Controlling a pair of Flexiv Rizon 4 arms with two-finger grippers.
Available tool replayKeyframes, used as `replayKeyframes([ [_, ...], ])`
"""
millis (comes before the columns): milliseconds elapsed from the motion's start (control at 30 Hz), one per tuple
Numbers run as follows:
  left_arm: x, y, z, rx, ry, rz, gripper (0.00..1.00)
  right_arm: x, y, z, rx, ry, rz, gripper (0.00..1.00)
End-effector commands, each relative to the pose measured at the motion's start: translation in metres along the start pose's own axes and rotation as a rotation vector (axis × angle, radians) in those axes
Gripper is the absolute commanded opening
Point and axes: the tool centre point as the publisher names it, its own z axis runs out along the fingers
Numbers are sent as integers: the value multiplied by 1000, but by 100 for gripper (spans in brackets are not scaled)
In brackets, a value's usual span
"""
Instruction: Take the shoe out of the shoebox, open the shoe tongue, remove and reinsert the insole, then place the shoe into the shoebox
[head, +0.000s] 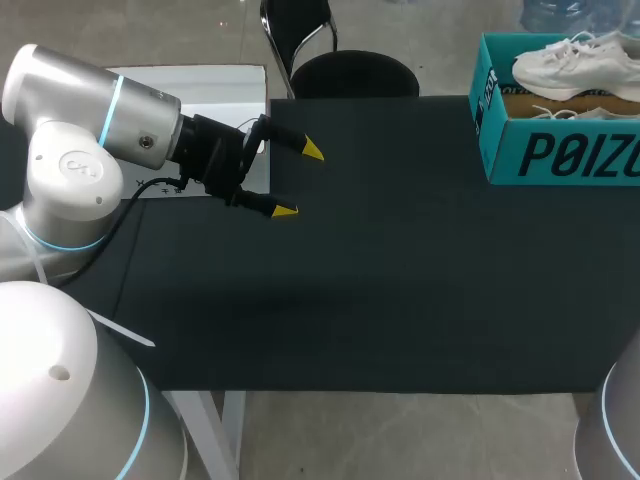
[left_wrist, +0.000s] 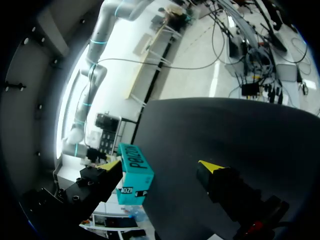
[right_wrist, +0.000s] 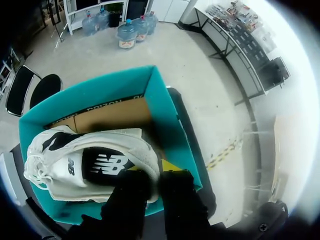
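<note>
A white shoe (head: 575, 60) with a dark insole (right_wrist: 105, 165) lies in the open teal shoebox (head: 560, 155) at the table's far right corner. In the right wrist view my right gripper (right_wrist: 150, 175) is at the shoe's (right_wrist: 75, 160) heel, its fingers close together and pinching the heel edge; one yellow tip shows beside the heel. That arm's gripper is outside the head view. My left gripper (head: 300, 180) hangs wide open over the table's left part, holding nothing. From its wrist view, the left gripper (left_wrist: 160, 164) looks across the table towards the shoebox (left_wrist: 132, 172).
The black table (head: 400, 290) stretches bare between the left gripper and the box. Brown cardboard (right_wrist: 110, 117) shows inside the shoebox behind the shoe. The box's teal wall (right_wrist: 167, 115) stands close to the table's right edge.
</note>
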Motion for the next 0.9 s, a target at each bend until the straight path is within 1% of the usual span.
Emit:
replayKeyframes([
  [33,-1,0,0,-1,4,1,100,2,17,10,14,-5,2,0],
  [300,-1,0,0,-1,4,1,100,5,32,28,22,-24,6,0],
  [433,-1,0,0,-1,4,1,100,9,41,30,21,-31,2,0],
  [667,-1,0,0,-1,4,1,100,13,57,27,-2,-40,-10,0],
  [900,-1,0,0,-1,4,1,100,13,65,41,6,-46,-14,0],
])
